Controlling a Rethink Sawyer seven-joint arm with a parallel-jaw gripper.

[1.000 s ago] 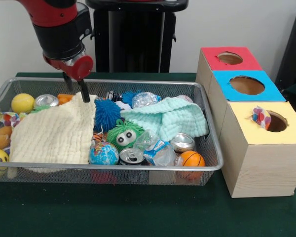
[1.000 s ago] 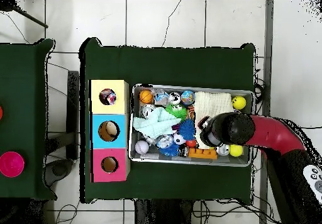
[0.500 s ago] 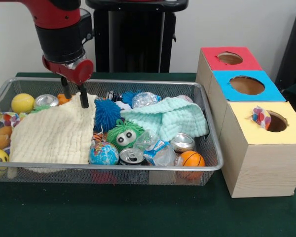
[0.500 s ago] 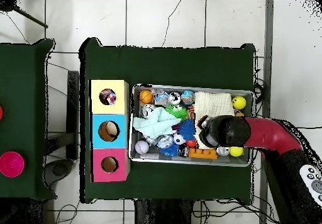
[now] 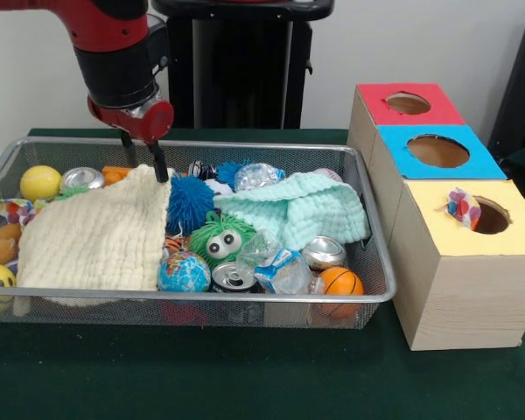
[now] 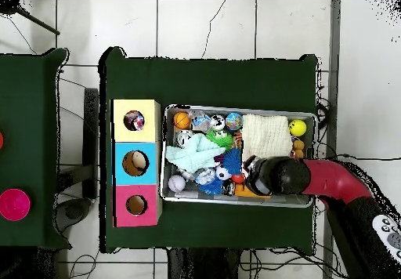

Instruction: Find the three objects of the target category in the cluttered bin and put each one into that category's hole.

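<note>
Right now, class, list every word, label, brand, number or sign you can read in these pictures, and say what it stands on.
None can be read.
Crumpled plastic bottle: a blue-and-white label, its print too blurred to read.
Cans: no print legible.
Globe ball: map pattern only, no legible names.
Boxes: plain coloured tops, no writing.

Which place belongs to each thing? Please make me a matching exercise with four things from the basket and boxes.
Things:
1. cream cloth
2. orange basketball
3. hand
4. small patterned ball

Places:
A. in the yellow box's hole
B. at the cream cloth's far corner
C. covering the basket's left part in the front view
D. in the basket's front right corner in the front view

Pairs: 1-C, 2-D, 3-B, 4-A
</note>
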